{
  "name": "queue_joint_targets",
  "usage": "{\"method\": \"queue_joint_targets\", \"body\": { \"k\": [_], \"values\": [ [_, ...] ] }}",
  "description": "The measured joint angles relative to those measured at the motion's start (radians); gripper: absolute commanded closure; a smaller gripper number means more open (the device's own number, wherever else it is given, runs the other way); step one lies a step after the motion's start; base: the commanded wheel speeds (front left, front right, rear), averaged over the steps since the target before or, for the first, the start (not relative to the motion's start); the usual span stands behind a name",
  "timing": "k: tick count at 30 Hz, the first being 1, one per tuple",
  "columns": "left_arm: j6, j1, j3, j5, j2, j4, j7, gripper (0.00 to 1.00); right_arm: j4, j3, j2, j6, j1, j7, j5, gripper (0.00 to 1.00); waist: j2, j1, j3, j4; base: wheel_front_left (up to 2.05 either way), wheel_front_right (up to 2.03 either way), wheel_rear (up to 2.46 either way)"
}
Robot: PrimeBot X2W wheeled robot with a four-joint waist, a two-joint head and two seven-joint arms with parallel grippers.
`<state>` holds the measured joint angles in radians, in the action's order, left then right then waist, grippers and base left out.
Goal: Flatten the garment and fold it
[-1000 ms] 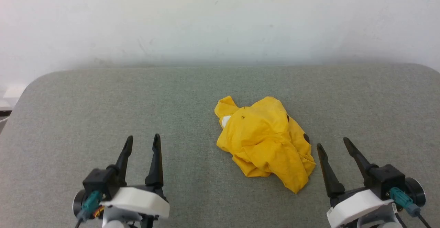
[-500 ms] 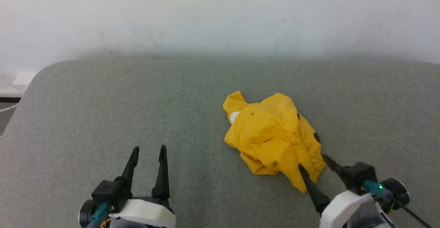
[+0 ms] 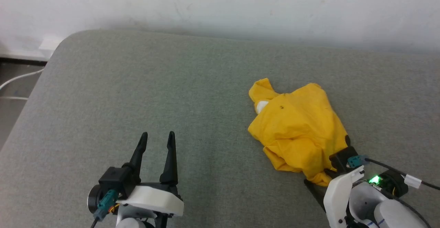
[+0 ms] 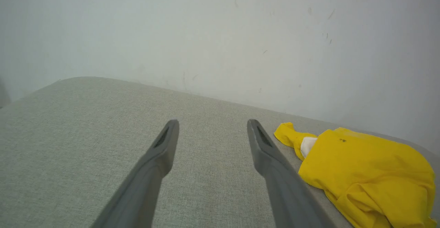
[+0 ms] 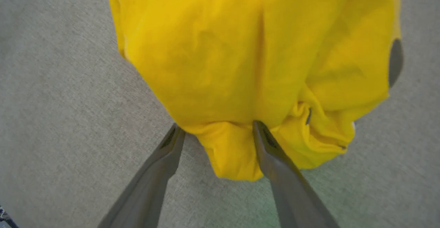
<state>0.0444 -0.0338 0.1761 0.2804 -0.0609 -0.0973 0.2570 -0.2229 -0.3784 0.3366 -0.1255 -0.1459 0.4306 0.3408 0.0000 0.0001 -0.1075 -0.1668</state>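
Observation:
The garment (image 3: 299, 132), a bright yellow T-shirt, lies crumpled in a heap on the right half of the grey padded surface (image 3: 137, 83); a white patch shows near its far left lobe. In the right wrist view the garment (image 5: 240, 49) shows a black dot at its right edge. My right gripper (image 3: 319, 178) stands at the heap's near corner, tilted down. Its open fingers straddle a yellow fold (image 5: 230, 152), so my right gripper (image 5: 216, 126) is not closed on it. My left gripper (image 3: 157, 135) hovers open over bare surface, well left of the heap. From the left wrist, my left gripper (image 4: 213, 123) has the garment (image 4: 364, 173) to its right.
A white wall (image 3: 220, 1) runs along the far edge of the surface. The surface's rounded left corner drops to a floor with a white cable (image 3: 13, 80). A black cable (image 3: 395, 169) trails from my right wrist.
The head camera has swung, shifting the whole picture. My right gripper has moved forward and tipped down onto the garment's near corner, now straddling a fold. The left gripper keeps its pose.

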Motion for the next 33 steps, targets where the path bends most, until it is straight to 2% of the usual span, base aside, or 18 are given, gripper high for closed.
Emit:
{"method": "queue_joint_targets", "body": {
  "k": [2, 3, 4, 9, 14, 18, 21, 22, 23, 26, 29, 33],
  "values": [
    [0.000, -0.006, 0.000, -0.001, 0.002, -0.004, 0.000, 0.00, -0.026, 0.001, -0.002, 0.000, -0.011, -0.001, 0.006, 0.03, 0.0000, 0.0000, -0.011, -0.013, 0.00, 0.00, 0.00],
    [-0.001, -0.009, -0.002, -0.001, 0.003, -0.005, 0.000, 0.00, -0.031, 0.006, -0.003, 0.000, -0.016, -0.002, 0.008, 0.66, 0.0000, 0.0000, -0.015, -0.018, 0.00, 0.00, 0.00],
    [-0.001, -0.010, -0.004, -0.001, 0.004, -0.006, 0.000, 0.00, -0.032, 0.014, -0.006, 0.000, -0.019, -0.011, 0.012, 1.00, 0.0000, 0.0000, -0.019, -0.021, 0.00, 0.00, 0.00],
    [-0.009, -0.008, -0.013, -0.001, 0.005, -0.012, 0.000, 0.00, -0.013, 0.089, -0.022, 0.000, 0.010, -0.046, 0.034, 1.00, 0.0000, 0.0000, -0.020, -0.003, 0.00, 0.00, 0.00],
    [-0.017, -0.007, -0.022, -0.004, 0.006, -0.017, 0.000, 0.00, 0.094, 0.227, -0.027, 0.000, 0.102, -0.063, 0.045, 1.00, 0.0000, 0.0000, -0.006, 0.044, 0.00, 0.00, 0.00],
    [-0.017, -0.007, -0.013, -0.003, 0.006, -0.018, 0.000, 0.00, 0.167, 0.370, -0.040, 0.000, 0.167, -0.073, 0.003, 1.00, 0.0000, -0.0001, 0.014, 0.094, 0.00, 0.00, 0.00],
    [-0.018, -0.008, 0.007, 0.000, 0.007, -0.024, 0.000, 0.00, 0.164, 0.461, -0.069, 0.000, 0.218, -0.068, -0.052, 1.00, 0.0000, -0.0001, 0.029, 0.125, 0.00, 0.00, 0.00],
    [-0.018, -0.008, 0.016, 0.001, 0.007, -0.026, 0.000, 0.00, 0.154, 0.476, -0.082, 0.000, 0.230, -0.064, -0.065, 0.89, 0.0000, -0.0002, 0.033, 0.134, 0.00, 0.00, 0.00],
    [-0.019, -0.008, 0.026, 0.001, 0.008, -0.031, 0.000, 0.00, 0.143, 0.484, -0.096, 0.000, 0.239, -0.065, -0.074, 0.00, 0.0000, -0.0002, 0.037, 0.143, 0.00, 0.00, 0.00],
    [-0.030, -0.009, 0.064, 0.001, 0.009, -0.060, 0.000, 0.00, 0.125, 0.473, -0.133, 0.000, 0.241, -0.091, -0.098, 0.00, 0.0000, -0.0002, 0.046, 0.164, 0.00, 0.00, 0.00],
    [-0.039, -0.013, 0.097, 0.001, 0.009, -0.092, -0.001, 0.00, 0.152, 0.437, -0.166, 0.000, 0.227, -0.128, -0.074, 0.00, 0.0000, -0.0002, 0.049, 0.183, 0.00, 0.00, 0.00],
    [-0.063, -0.045, 0.165, 0.036, 0.010, -0.129, -0.063, 0.00, 0.238, 0.360, -0.154, 0.000, 0.212, -0.150, -0.017, 0.00, 0.0000, -0.0002, 0.046, 0.204, 0.00, 0.00, 0.00]
  ]
}}
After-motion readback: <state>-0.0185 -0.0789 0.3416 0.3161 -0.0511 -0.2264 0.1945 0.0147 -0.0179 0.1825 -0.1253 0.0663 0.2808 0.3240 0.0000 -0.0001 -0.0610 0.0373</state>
